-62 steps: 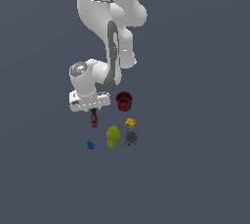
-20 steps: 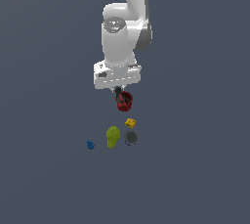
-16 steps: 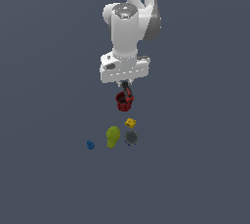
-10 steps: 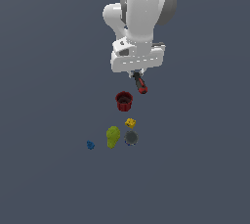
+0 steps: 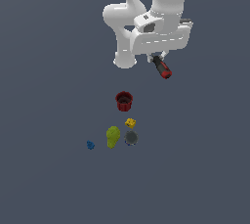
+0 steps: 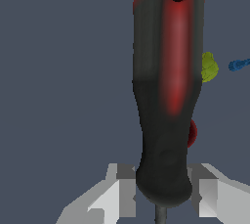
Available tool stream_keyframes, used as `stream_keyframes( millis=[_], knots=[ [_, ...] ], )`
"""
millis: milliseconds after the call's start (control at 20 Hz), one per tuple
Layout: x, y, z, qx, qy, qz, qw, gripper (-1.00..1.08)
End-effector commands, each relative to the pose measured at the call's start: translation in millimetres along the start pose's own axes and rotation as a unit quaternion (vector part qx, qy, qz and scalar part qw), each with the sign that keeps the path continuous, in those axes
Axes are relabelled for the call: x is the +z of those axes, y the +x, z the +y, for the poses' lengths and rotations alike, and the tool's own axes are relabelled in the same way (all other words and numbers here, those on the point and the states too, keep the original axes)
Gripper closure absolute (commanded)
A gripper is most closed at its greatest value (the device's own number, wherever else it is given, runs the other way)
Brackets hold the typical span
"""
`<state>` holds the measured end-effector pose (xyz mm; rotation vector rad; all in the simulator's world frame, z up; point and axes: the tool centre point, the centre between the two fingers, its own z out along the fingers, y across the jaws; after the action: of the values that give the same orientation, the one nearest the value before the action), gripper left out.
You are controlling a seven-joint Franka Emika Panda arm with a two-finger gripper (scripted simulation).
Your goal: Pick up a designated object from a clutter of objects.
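Observation:
My gripper (image 5: pixel 155 57) is shut on the screwdriver (image 5: pixel 161 67) and holds it high above the grey surface, up and toward the exterior view's right of the clutter. Its red-and-black handle sticks out below the hand; the thin shaft is mostly hidden. In the wrist view the handle (image 6: pixel 168 86) fills the middle, pinched between the two grey fingers (image 6: pixel 114 193). Below lie the red round cup (image 5: pixel 124 100), the yellow block (image 5: pixel 130 123), the yellow-green pear-like lump (image 5: pixel 113 136), the grey-blue round piece (image 5: pixel 130 138) and the tiny blue piece (image 5: pixel 90 145).
The white arm (image 5: pixel 146 17) reaches down from the top of the exterior view. The wrist view shows the lump (image 6: pixel 209 67), the blue piece (image 6: pixel 238 64) and a sliver of the red cup (image 6: pixel 192 132) behind the handle.
The gripper has risen and moved toward the exterior view's right with the screwdriver in it, away from the red cup. The clutter items have not moved.

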<state>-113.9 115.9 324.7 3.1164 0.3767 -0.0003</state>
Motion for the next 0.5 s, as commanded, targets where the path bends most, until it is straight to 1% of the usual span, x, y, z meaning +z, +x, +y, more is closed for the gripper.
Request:
stream_keyframes(
  millis=[0, 250, 450],
  knots=[
    [-14, 3, -12, 0.000, 0.001, 0.000, 1.0000, 1.08],
    [-31, 7, -28, 0.000, 0.001, 0.000, 1.0000, 1.08],
    [-36, 9, -32, 0.000, 0.001, 0.000, 1.0000, 1.08]
  ],
)
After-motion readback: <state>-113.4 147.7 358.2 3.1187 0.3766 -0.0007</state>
